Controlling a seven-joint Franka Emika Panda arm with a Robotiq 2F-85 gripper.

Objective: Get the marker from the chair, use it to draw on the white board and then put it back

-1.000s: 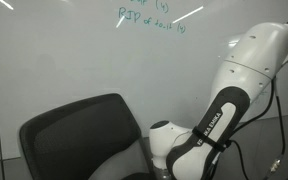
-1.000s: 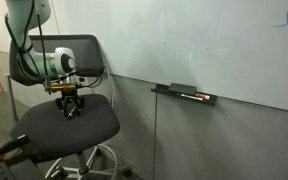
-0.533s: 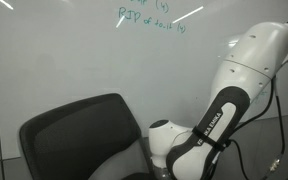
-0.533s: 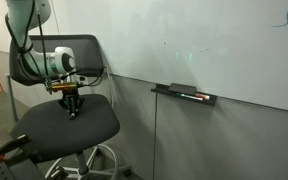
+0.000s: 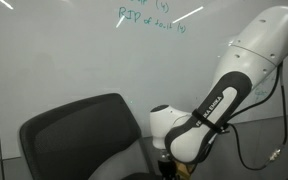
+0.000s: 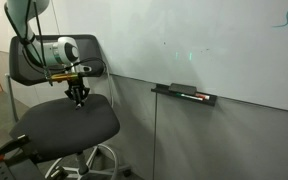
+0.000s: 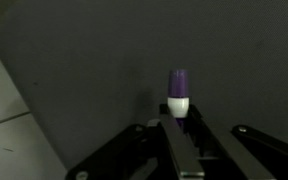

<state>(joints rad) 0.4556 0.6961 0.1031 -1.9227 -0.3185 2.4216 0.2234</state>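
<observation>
The marker, purple-capped with a white body, sits clamped between the closed fingers, just above the chair seat. On the nearby white board, a ledge holds a small dark item.

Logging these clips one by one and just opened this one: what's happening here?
The robot arm's pincer is shut on the marker, whose purple end shows in the wrist view. It hangs just above the seat of the chair. The white board is behind, and the marker is nowhere near touching it, so drawing has not begun.
</observation>
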